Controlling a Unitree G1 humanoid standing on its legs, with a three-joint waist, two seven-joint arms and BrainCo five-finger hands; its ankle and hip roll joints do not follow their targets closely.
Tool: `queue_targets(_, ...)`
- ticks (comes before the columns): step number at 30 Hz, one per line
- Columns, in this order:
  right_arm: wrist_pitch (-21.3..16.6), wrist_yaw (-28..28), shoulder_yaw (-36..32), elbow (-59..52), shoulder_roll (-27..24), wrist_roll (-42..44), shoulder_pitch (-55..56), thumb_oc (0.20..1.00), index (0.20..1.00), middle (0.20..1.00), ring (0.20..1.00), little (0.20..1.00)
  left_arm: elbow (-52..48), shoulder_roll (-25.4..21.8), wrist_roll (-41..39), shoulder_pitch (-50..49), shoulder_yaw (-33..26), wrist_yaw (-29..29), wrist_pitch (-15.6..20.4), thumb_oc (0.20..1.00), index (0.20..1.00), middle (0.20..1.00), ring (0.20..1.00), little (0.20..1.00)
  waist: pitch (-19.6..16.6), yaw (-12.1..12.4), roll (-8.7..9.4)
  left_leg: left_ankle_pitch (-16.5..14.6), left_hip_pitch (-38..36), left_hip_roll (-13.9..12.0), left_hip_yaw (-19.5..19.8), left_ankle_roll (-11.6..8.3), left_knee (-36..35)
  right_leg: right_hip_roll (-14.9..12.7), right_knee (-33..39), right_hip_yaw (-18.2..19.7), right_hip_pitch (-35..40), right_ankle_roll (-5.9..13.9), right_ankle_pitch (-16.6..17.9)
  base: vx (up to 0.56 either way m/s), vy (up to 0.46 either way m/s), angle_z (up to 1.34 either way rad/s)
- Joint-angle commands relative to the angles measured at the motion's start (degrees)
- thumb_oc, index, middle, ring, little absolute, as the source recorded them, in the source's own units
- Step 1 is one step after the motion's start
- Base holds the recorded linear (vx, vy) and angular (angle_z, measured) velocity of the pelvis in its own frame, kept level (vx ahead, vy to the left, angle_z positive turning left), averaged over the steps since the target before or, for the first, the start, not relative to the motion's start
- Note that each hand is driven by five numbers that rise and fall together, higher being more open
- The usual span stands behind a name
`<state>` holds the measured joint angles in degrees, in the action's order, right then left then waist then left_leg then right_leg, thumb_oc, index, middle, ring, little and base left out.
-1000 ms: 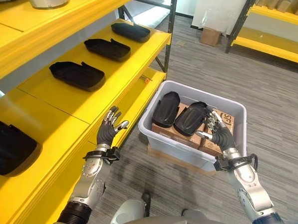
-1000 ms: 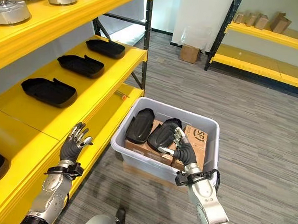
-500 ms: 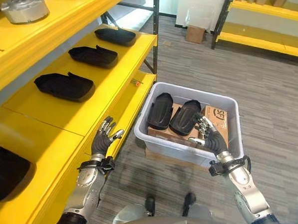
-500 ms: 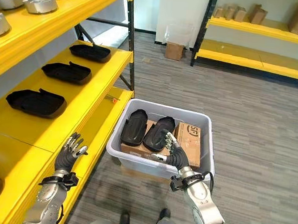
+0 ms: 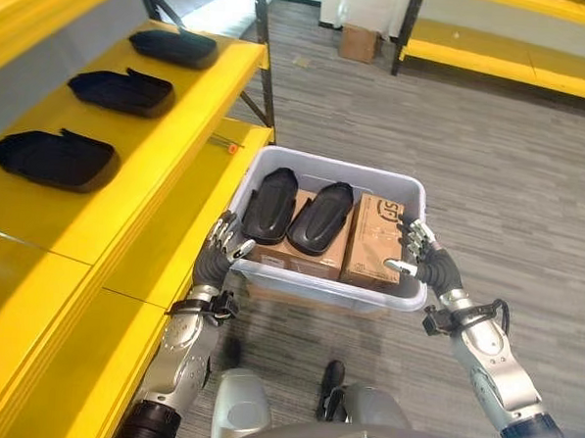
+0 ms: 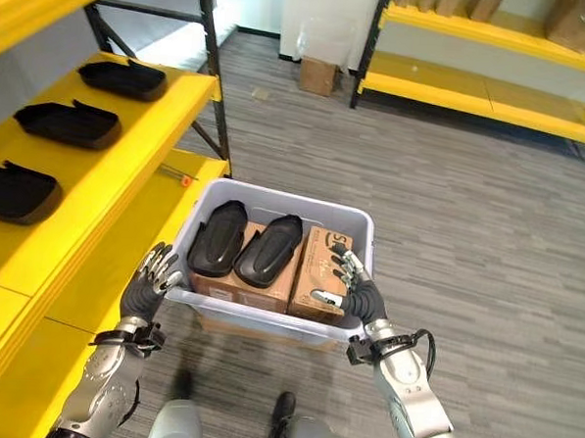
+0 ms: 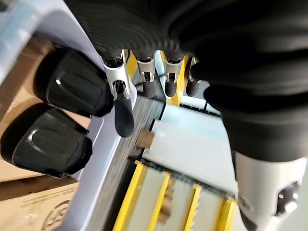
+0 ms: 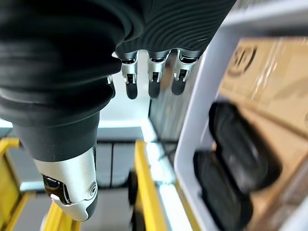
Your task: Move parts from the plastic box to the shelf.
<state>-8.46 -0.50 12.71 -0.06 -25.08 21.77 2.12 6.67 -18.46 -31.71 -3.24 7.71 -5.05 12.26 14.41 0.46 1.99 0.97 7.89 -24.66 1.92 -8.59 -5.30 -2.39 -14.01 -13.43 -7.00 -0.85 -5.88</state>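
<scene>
Both my robot hands came to the box [image 5: 402,301], left robot hand [image 5: 215,260] and right robot hand [image 5: 426,262] with released fingers, two parts [image 5: 295,209] inside on cartons [image 5: 376,244].

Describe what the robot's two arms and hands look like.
Both arms are silver-grey metal segments with dark bands. The left hand and right hand have silver fingers with dark tips, a separate thumb, and a dark ribbed cover over the hand's back and wrist.

You are standing on grey striped flooring [image 6: 469,218], with a second yellow rack [image 6: 497,68] on dark uprights along the far wall and a small cardboard box [image 6: 317,75] beside it.
</scene>
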Motion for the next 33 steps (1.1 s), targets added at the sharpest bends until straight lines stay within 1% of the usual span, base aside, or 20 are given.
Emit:
queue_targets(1,-4.2,-0.5,-1.2,-4.8,-0.1,-0.2,1.8,1.0,1.0,1.0,1.0,1.0,-6.5,-1.8,1.8,-4.3,-2.1,0.2,3.5,1.0,1.0,1.0,1.0,1.0,-4.3,1.2,-1.78,8.1,-4.2,5.5,-2.6,0.91,2.4,-6.9,0.6,3.4,2.4,8.42,0.4,0.33,0.511,-1.19)
queue_targets(2,-4.2,-0.7,-2.3,-4.9,0.9,-0.6,2.0,1.0,1.0,1.0,1.0,1.0,-6.9,-2.2,1.1,-4.4,-2.2,1.0,3.8,1.0,1.0,1.0,1.0,1.0,-4.2,1.0,-1.61,4.8,-4.1,8.2,-5.2,1.21,6.4,-10.0,2.7,4.2,3.7,10.31,2.6,0.26,0.411,-1.15)
queue_targets(5,-3.7,-0.6,-1.9,-5.3,1.6,-1.2,1.9,1.0,1.0,1.0,1.0,1.0,-6.7,-2.9,0.7,-4.1,-2.3,0.9,3.9,1.0,1.0,1.0,1.0,1.0,-3.7,1.1,-0.55,0.5,-3.8,11.0,-7.7,2.21,11.1,-13.1,6.7,5.6,5.7,12.09,5.2,0.18,0.313,-0.49)
queue_targets(6,-3.6,-0.6,-2.0,-5.4,1.8,-1.1,2.0,1.0,1.0,1.0,1.0,1.0,-7.1,-3.2,0.8,-3.8,-2.2,0.8,3.9,1.0,1.0,1.0,1.0,1.0,-3.7,1.1,-0.41,-0.1,-3.6,11.6,-8.2,2.36,11.6,-13.8,7.4,5.6,6.0,12.4,5.8,0.11,0.273,-0.22)
queue_targets(7,-3.5,-0.5,-2.3,-5.6,2.2,-1.1,2.7,1.0,1.0,1.0,1.0,1.0,-7.0,-3.4,0.9,-3.4,-2.1,0.7,3.9,1.0,1.0,1.0,1.0,1.0,-3.7,0.7,-0.02,-0.9,-2.4,12.8,-8.3,2.58,12.8,-15.1,8.7,5.0,6.3,12.8,6.9,0.06,0.159,-0.17)
queue_targets(10,-3.5,-0.6,-2.2,-5.5,2.4,-0.6,2.6,1.0,1.0,1.0,1.0,1.0,-7.1,-3.9,1.3,-2.9,-2.2,0.4,4.1,1.0,1.0,1.0,1.0,1.0,-3.5,0.5,0.49,-1.6,-0.7,13.5,-8.1,2.84,14.1,-15.9,9.9,4.7,6.1,12.89,7.8,0.03,0.102,0.12)
queue_targets(16,-3.7,-1.2,-1.9,-4.1,2.7,0.1,0.1,1.0,1.0,1.0,1.0,1.0,-7.6,-4.7,2.6,-1.2,-2.2,-0.4,4.7,1.0,1.0,1.0,1.0,1.0,-3.2,0.8,1.26,-2.2,1.3,14.0,-7.7,2.98,15.4,-16.5,10.7,3.9,5.7,13.01,8.4,0.02,0.023,0.06)
queue_targets(19,-3.3,-2.6,-0.6,0.2,2.2,1.4,-5.2,1.0,1.0,1.0,1.0,1.0,-8.1,-5.2,3.1,0.1,-1.5,-1.0,4.6,1.0,1.0,1.0,1.0,1.0,-2.8,1.6,1.7,-2.3,2.0,14.2,-7.7,3.02,15.6,-16.5,11.2,3.5,5.4,13.03,9.0,0.01,-0.015,-0.04)
queue_targets(20,-3.1,-4.1,0.2,4.0,2.4,1.4,-9.2,1.0,1.0,1.0,1.0,1.0,-9.4,-6.6,5.1,1.4,-0.8,-1.7,4.9,1.0,1.0,1.0,1.0,1.0,-2.3,2.2,1.76,-2.0,2.8,14.2,-7.5,2.98,15.4,-16.5,11.5,3.4,4.6,12.99,9.2,-0.05,-0.03,-0.04)
queue_targets(21,-3.1,-5.1,0.8,5.8,2.5,1.1,-11.7,1.0,1.0,1.0,1.0,1.0,-9.7,-6.9,5.2,2.3,-0.3,-1.9,5.2,1.0,1.0,1.0,1.0,1.0,-1.8,2.5,1.75,-1.7,3.3,14.2,-7.4,2.93,15.3,-16.4,11.4,3.4,3.9,12.96,9.3,-0.09,-0.034,0.0)
queue_targets(24,-3.1,-8.6,2.9,13.4,4.1,2.5,-19.9,1.0,1.0,1.0,1.0,1.0,-10.6,-7.6,4.0,5.7,1.5,-2.8,6.0,1.0,1.0,1.0,1.0,1.0,-0.4,3.5,1.48,-0.7,4.9,13.9,-7.4,2.71,14.4,-16.2,11.3,3.6,1.2,12.91,10.0,-0.09,-0.027,0.02)
queue_targets(25,-2.8,-10.6,3.7,17.5,4.9,3.1,-24.3,1.0,1.0,1.0,1.0,1.0,-11.1,-7.4,2.8,7.3,2.3,-3.4,6.5,1.0,1.0,1.0,1.0,1.0,0.7,3.9,1.15,-0.1,5.7,13.8,-7.5,2.57,14.1,-16.1,11.2,3.7,-0.2,12.91,10.5,-0.07,-0.025,0.04)
queue_targets(26,-2.9,-10.6,3.8,17.7,4.9,3.1,-24.5,1.0,1.0,1.0,1.0,1.0,-11.0,-7.4,2.8,7.4,2.2,-3.4,6.5,1.0,1.0,1.0,1.0,1.0,0.8,3.9,1.17,-0.1,5.8,13.8,-7.6,2.57,14.1,-16.0,11.1,3.8,-0.3,12.91,10.5,-0.07,-0.008,-0.03)
queue_targets(28,-3.0,-13.3,3.3,22.7,6.2,5.3,-29.1,1.0,1.0,1.0,1.0,1.0,-11.8,-7.2,2.2,9.4,3.3,-4.4,7.1,1.0,1.0,1.0,1.0,1.0,1.9,4.5,0.49,0.5,6.6,13.8,-7.4,2.39,13.6,-16.0,11.0,3.7,-1.5,12.95,10.8,-0.04,0.005,-0.07)
queue_targets(31,-3.6,-16.1,1.7,27.5,6.5,8.9,-34.8,1.0,1.0,1.0,1.0,1.0,-12.7,-6.8,1.2,12.1,4.5,-5.4,7.8,1.0,1.0,1.0,1.0,1.0,3.5,4.9,-0.38,1.0,8.1,13.8,-7.3,2.33,13.5,-16.0,10.1,3.9,-3.8,12.96,10.9,0.0,0.0,0.0)
queue_targets(33,-3.9,-16.6,1.3,29.8,7.0,10.5,-36.7,1.0,1.0,1.0,1.0,1.0,-12.7,-6.6,1.2,13.3,5.4,-5.8,8.0,1.0,1.0,1.0,1.0,1.0,4.0,5.1,-0.7,1.1,8.6,13.8,-7.2,2.33,13.6,-16.0,9.9,4.0,-4.2,12.93,11.0,0.0,0.0,0.0)
